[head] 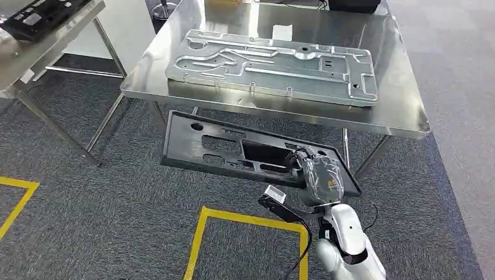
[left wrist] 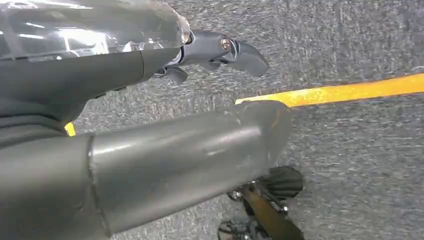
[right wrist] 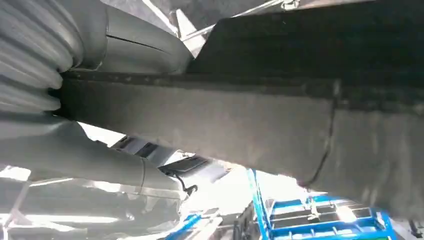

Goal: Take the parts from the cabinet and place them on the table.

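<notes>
In the head view, a flat black plastic panel with rectangular cut-outs [head: 233,149] is being held in the air by the right hand [head: 318,175], whose fingers are being kept closed over the panel's near right edge. The panel is being carried level, just in front of and below the near edge of a shiny stainless steel table [head: 403,105]. A large silver stamped-metal plate [head: 274,64] is lying flat on that table top. A second metal table [head: 35,52] is standing at the far left with another black part [head: 41,14] on it. Yellow tape lines [head: 245,219] are marked on the grey carpet [head: 117,186].

In the left wrist view, the left hand [left wrist: 150,115] is being held above the carpet and a yellow line, with nothing in it; its dark fingers [left wrist: 240,52] are seen apart from the thick thumb.

In the right wrist view, the black panel [right wrist: 310,115] is being gripped edge-on, close against the hand's ribbed cover [right wrist: 30,55].
</notes>
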Controlling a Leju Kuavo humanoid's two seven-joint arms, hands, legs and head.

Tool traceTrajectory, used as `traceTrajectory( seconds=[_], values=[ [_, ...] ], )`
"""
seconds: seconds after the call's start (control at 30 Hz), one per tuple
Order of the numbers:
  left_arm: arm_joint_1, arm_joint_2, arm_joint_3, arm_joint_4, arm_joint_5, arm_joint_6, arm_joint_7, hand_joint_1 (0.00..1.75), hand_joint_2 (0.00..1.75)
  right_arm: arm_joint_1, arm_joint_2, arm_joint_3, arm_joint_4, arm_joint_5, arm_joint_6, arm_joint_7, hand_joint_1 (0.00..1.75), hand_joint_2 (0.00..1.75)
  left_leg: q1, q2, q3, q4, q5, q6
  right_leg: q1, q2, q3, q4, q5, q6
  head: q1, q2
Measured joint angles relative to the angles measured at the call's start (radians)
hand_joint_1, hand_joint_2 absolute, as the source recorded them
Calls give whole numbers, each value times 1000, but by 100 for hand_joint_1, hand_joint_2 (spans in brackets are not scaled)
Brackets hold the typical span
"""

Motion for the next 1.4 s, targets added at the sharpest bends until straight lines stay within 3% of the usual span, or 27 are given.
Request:
traceTrajectory(
  seconds=[0.07,0.1,0.13,0.2,0.23,0.27,0.3,0.37,0.4,0.47,0.53,0.57,0.6,0.63,0.67,0.73,0.77,0.87,0.93,0.97,1.03,1.1,1.13,1.17,1.23,1.33,1.4],
  values=[
    [2,0,0,1,-1,-4,0,0,0,-17,-5,7,13,33,29,19,175,175,3,-2,18,0,-17,-4,-10,-1,-71,51,-18,10,0,0],
    [2,0,-1,1,-1,-5,0,0,0,-31,-9,11,19,52,45,26,175,175,5,-3,31,0,-27,-8,-14,-1,-80,22,10,15,0,0],
    [2,0,-2,2,-1,-6,0,0,0,-45,-12,13,24,75,60,34,175,175,8,-4,47,1,-39,-14,-18,-2,-70,-38,62,18,0,0],
    [2,0,-5,2,-2,-8,0,0,0,-84,-25,24,37,137,94,49,175,175,12,-3,70,-1,-64,-27,-23,-9,-33,-195,205,20,2,0],
    [-2,1,-6,2,-2,-8,1,0,0,-105,-39,30,48,168,106,51,175,175,10,-3,87,9,-76,-35,-17,-12,-39,-221,205,13,3,0],
    [-5,1,-7,2,-2,-8,1,0,0,-127,-43,39,55,192,118,53,175,175,9,-3,81,5,-81,-42,-13,-9,-36,-217,180,-2,3,0],
    [-6,1,-9,2,-2,-8,1,0,0,-139,-46,43,58,210,123,55,175,175,6,-1,84,0,-87,-51,-10,-7,-34,-218,199,-10,2,0],
    [-5,1,-14,2,-2,-9,1,0,0,-162,-59,51,62,234,128,58,175,175,10,-2,97,13,-80,-59,-13,-3,-15,-221,188,-26,2,0],
    [-6,2,-16,2,-2,-9,1,0,0,-169,-61,58,62,242,129,59,175,175,14,0,82,51,-75,-62,-15,-5,1,-229,182,-34,3,0],
    [-9,1,-17,2,-2,-9,1,0,0,-191,-64,66,64,249,130,60,175,175,15,0,-1,193,-80,-67,-15,-5,21,-231,166,-46,0,0],
    [-7,3,-18,2,-2,-9,1,0,0,-198,-67,76,67,260,133,62,175,175,15,-1,-95,302,-161,-70,-13,-2,41,-231,145,-49,-2,0],
    [-4,3,-18,2,-1,-9,1,0,0,-198,-70,82,69,265,134,63,175,175,15,-1,-126,315,-194,-70,-12,0,55,-231,133,-49,-2,0],
    [-2,3,-18,2,-2,-9,1,0,0,-198,-72,87,71,269,135,63,175,175,15,0,-138,295,-195,-69,-11,1,70,-231,123,-48,-2,0],
    [-1,3,-19,2,-2,-9,1,0,0,-198,-73,90,73,270,135,64,175,175,15,0,-136,247,-168,-67,-10,2,86,-231,111,-47,-2,0],
    [-1,4,-19,2,-1,-9,1,0,0,-198,-74,93,74,273,135,64,175,175,14,0,-126,175,-107,-62,-9,2,104,-231,98,-45,-2,0],
    [5,6,-19,2,-1,-9,2,0,0,-202,-79,98,79,285,137,66,175,175,10,0,-124,48,78,-48,-6,3,123,-228,75,-38,0,0],
    [4,6,-19,3,-1,-9,4,0,0,-204,-79,105,83,292,140,66,175,175,4,1,-120,50,50,-49,-4,10,123,-231,67,-29,-2,0],
    [2,6,-20,3,0,-9,5,0,0,-208,-88,110,85,305,142,66,175,175,2,-3,-99,37,55,-33,-5,9,139,-228,70,-10,-1,0],
    [0,6,-21,3,0,-9,5,0,0,-211,-93,113,86,311,141,66,175,175,5,-3,-71,24,49,-21,-9,1,105,-157,76,-3,1,0],
    [-1,6,-21,3,0,-9,5,0,0,-214,-96,113,88,313,141,66,175,175,5,-4,-63,24,41,-16,-8,0,58,-86,61,0,0,0],
    [-2,6,-21,3,0,-9,5,0,0,-214,-101,113,92,315,141,66,175,175,3,-4,-46,24,24,-12,-8,0,-33,27,-2,5,0,0],
    [-1,5,-21,3,1,-9,5,0,0,-212,-103,115,99,316,142,63,175,175,3,-7,-24,24,4,-12,-8,0,-84,41,-23,7,1,0],
    [0,5,-21,3,1,-9,5,0,0,-211,-105,116,101,317,142,63,175,175,2,-9,-7,24,-8,-13,-7,0,-83,-3,6,4,2,0],
    [0,5,-21,3,2,-9,5,0,0,-211,-109,116,104,317,142,63,175,175,1,-11,9,24,-20,-14,-6,0,-68,-68,58,-1,2,0],
    [2,1,-21,4,3,-9,5,0,0,-211,-113,116,106,317,142,63,175,175,0,-11,31,20,-42,-21,4,-3,-38,-219,218,-23,3,0],
    [-3,-2,-21,6,3,-9,6,0,0,-210,-115,116,109,317,143,61,175,175,-2,-13,56,19,-49,-41,12,1,-27,-234,206,-35,3,0],
    [-3,-2,-21,6,3,-9,6,0,0,-210,-117,116,109,318,143,61,175,175,-4,-13,44,40,-42,-50,1,1,6,-252,198,-48,3,0]
  ],
)
